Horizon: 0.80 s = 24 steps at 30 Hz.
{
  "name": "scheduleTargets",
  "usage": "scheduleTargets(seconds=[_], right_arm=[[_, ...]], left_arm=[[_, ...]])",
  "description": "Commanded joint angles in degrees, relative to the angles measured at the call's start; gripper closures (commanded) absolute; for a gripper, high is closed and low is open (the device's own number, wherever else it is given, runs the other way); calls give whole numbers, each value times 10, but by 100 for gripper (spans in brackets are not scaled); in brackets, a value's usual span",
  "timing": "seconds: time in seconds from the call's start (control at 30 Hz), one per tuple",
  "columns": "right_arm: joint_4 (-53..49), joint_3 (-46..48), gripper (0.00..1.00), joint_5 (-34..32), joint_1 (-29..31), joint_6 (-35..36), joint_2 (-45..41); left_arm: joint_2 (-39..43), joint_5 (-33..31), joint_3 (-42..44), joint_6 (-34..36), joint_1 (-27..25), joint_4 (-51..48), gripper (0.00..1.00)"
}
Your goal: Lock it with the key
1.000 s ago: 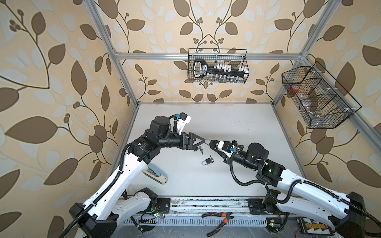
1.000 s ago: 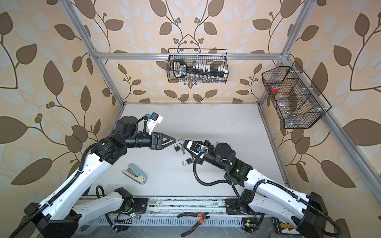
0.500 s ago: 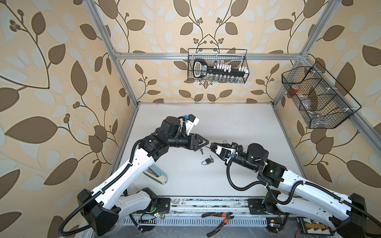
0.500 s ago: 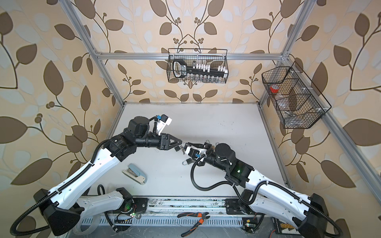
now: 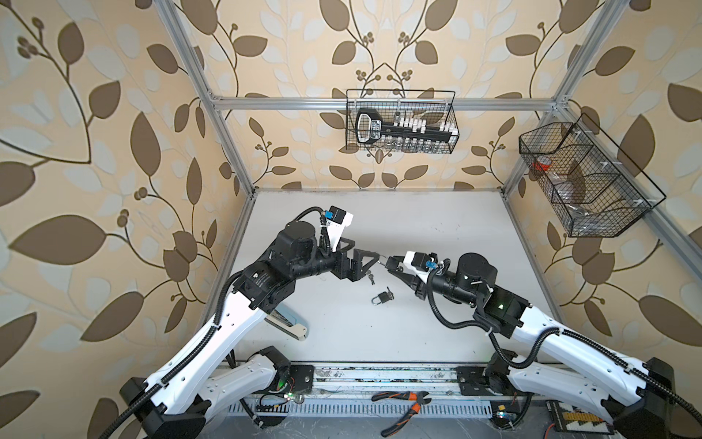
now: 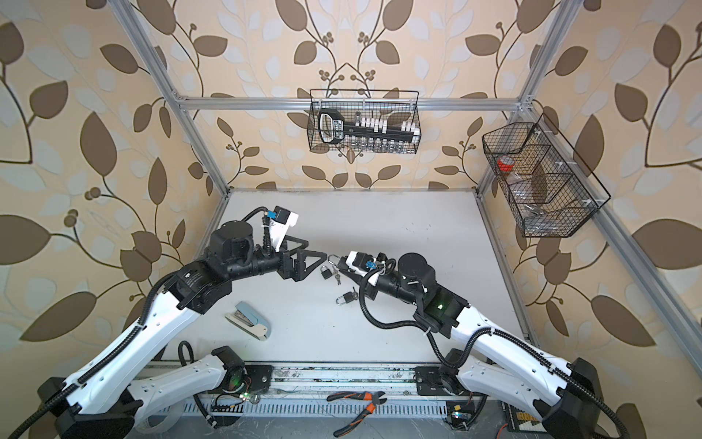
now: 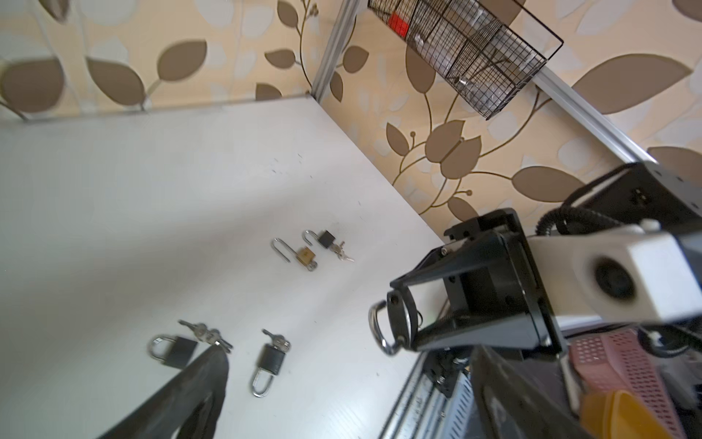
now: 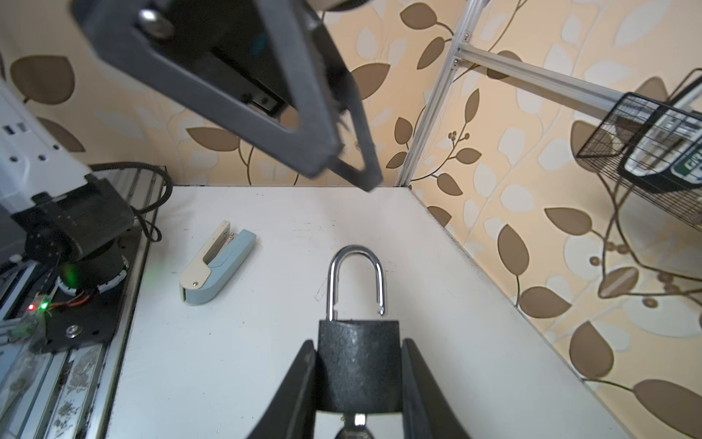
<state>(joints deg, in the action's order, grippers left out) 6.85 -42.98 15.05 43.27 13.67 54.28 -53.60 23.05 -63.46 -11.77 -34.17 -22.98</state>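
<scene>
A: State of the right gripper (image 8: 357, 346)?
B: Clamped on the lock (image 8: 359, 365): black fingers (image 8: 300, 380) pressed against both narrow edges of its body, squarish, matte black, finely pebbled.
A: And the shackle (image 8: 357, 258)?
B: Polished steel, a smooth U pointing away from the wrist. One leg sunk in the body; the other's notched end just clear of it (unlatched, then).
A: The key (image 8: 355, 418)?
B: Seated in the underside, only a silvery stub showing between the fingers.
A: Whereabouts, all this?
B: Held up off the white table (image 8: 228, 361), near its middle, shackle tip just beside the left gripper (image 7: 345, 355).
A: That one's state?
B: Spread wide, holding nothing; angular black frames, triangular and hollow.
A: Lying on the table?
B: Four loose locks (image 7: 271, 357) in the left wrist view: three black, one brass, bright keys (image 7: 207, 334) on some. Also a stapler (image 8: 216, 262), pale blue and cream, a rounded wedge, well apart from the held lock.
</scene>
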Motion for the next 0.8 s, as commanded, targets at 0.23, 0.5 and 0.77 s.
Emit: scheduleTargets(seconds=[0.23, 0.5, 0.77], right_arm=[[-62, -62, 100, 108, -76, -66, -27], [11, -5, 100, -18, -38, 140, -61], [46, -9, 100, -96, -4, 332, -32]], left_arm=[[7, 77, 2, 225, -4, 103, 9], [-45, 115, -15, 57, -4, 120, 22], [-58, 117, -34, -49, -4, 72, 30]])
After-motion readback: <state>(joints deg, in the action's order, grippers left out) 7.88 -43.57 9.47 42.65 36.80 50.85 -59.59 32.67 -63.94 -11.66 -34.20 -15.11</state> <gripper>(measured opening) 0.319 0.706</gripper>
